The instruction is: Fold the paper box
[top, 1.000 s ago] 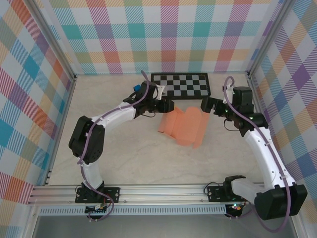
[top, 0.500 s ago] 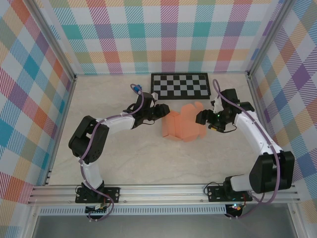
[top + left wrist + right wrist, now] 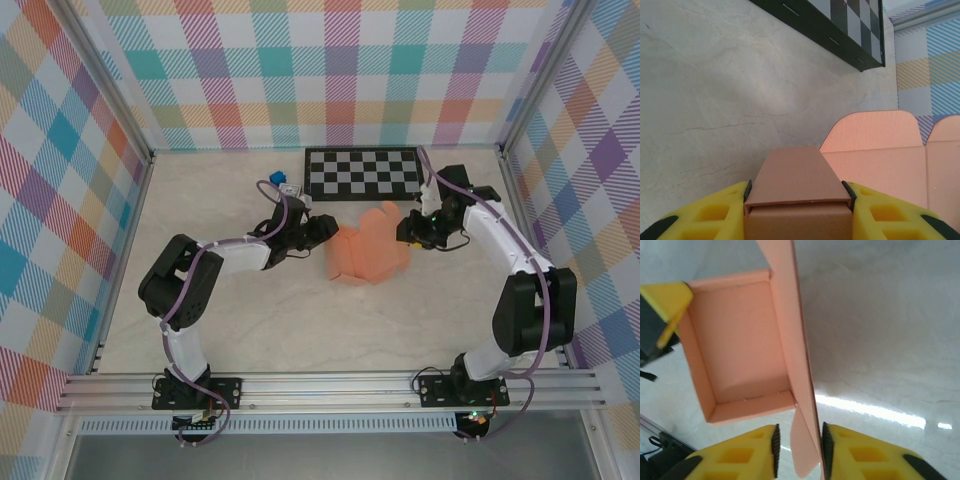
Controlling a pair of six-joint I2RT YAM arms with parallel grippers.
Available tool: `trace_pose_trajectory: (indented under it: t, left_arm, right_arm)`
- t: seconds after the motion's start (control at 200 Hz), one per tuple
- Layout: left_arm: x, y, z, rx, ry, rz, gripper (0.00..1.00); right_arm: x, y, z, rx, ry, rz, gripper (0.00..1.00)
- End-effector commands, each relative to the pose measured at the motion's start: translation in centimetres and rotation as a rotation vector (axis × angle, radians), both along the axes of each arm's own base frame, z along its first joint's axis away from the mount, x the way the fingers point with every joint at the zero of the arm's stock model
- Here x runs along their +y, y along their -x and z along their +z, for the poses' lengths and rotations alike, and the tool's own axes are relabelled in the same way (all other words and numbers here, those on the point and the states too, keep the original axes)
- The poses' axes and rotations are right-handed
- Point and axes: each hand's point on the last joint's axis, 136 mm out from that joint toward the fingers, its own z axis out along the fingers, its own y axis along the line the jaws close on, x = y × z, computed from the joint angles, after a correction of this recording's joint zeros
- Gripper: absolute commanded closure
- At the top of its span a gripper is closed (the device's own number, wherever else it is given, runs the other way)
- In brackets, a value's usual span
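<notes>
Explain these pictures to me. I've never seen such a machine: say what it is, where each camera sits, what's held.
These are two robot arms bolted at the near edge of a table. One picture looks down from above and behind them; the other two come from cameras on the wrists. Between the arms is a half-folded salmon-orange paper box; a checkerboard lies farther back. The left hand clamps one folded end of the box. The right hand straddles a flap; whether it pinches yet, I cannot tell.
</notes>
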Motion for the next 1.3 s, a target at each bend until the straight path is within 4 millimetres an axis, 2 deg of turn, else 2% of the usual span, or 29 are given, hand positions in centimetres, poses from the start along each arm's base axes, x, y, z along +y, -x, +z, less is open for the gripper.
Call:
trace_pose_trajectory:
  t: [0.0,0.07,0.17,0.325,0.435,0.6,0.81,0.88,0.925,0.98,1.01,1.04,1.1,1.145,1.205,1.295]
  left_arm:
    - [0.2,-0.8,-0.1,-0.016,0.023,0.034,0.66]
    - [0.1,-0.7,-0.3,-0.01,0.028,0.039,0.63]
    - [0.1,-0.6,-0.4,-0.008,0.041,0.045,0.52]
    - [1.6,-0.1,0.5,-0.043,0.07,0.055,0.17]
    - [4.1,0.0,1.2,-0.073,0.07,0.082,0.0]
    - [7.5,0.5,2.0,-0.112,0.049,0.099,0.0]
    - [10.7,-0.5,4.9,-0.199,0.033,0.116,0.0]
    - [11.6,-0.9,5.0,-0.196,0.001,0.111,0.0]
    - [11.8,-1.1,4.9,-0.193,-0.012,0.096,0.01]
    - [11.4,-1.2,4.6,-0.171,-0.016,0.053,0.02]
    - [10.9,-1.2,4.7,-0.167,-0.016,0.023,0.04]
    - [10.3,-1.2,4.9,-0.167,-0.01,-0.007,0.05]
    - [9.2,-0.9,5.6,-0.191,-0.018,-0.061,0.06]
    - [8.2,-0.6,6.3,-0.221,-0.054,-0.109,0.06]
    - [6.6,-0.1,7.2,-0.251,-0.114,-0.184,0.05]
    - [4.1,0.4,7.8,-0.246,-0.193,-0.281,0.05]
  right_arm:
    - [1.5,0.5,0.8,-0.017,-0.004,0.118,0.76]
    - [1.8,0.3,0.8,-0.031,0.029,0.159,0.8]
    - [2.0,0.1,0.8,-0.07,0.121,0.242,0.81]
    - [0.6,-0.9,1.1,-0.161,0.325,0.387,0.83]
    - [0.0,-1.4,1.7,-0.205,0.388,0.448,0.83]
    - [0.5,-2.2,2.8,-0.336,0.48,0.602,0.84]
    - [2.0,-3.1,3.2,-0.363,0.557,0.726,0.87]
    - [2.9,-3.3,3.4,-0.364,0.523,0.718,0.88]
    - [2.9,-4.1,3.9,-0.374,0.522,0.66,0.84]
    - [2.4,-5.3,5.2,-0.397,0.525,0.529,0.67]
    - [1.7,-5.9,6.0,-0.404,0.511,0.444,0.63]
    - [0.7,-6.4,6.8,-0.405,0.489,0.348,0.57]
    - [-2.8,-7.4,7.6,-0.382,0.431,0.109,0.42]
    - [-4.8,-7.6,7.3,-0.354,0.33,0.007,0.4]
    - [-6.5,-7.7,6.3,-0.317,0.192,-0.075,0.38]
    - [-6.5,-7.2,4.3,-0.234,0.04,-0.099,0.4]
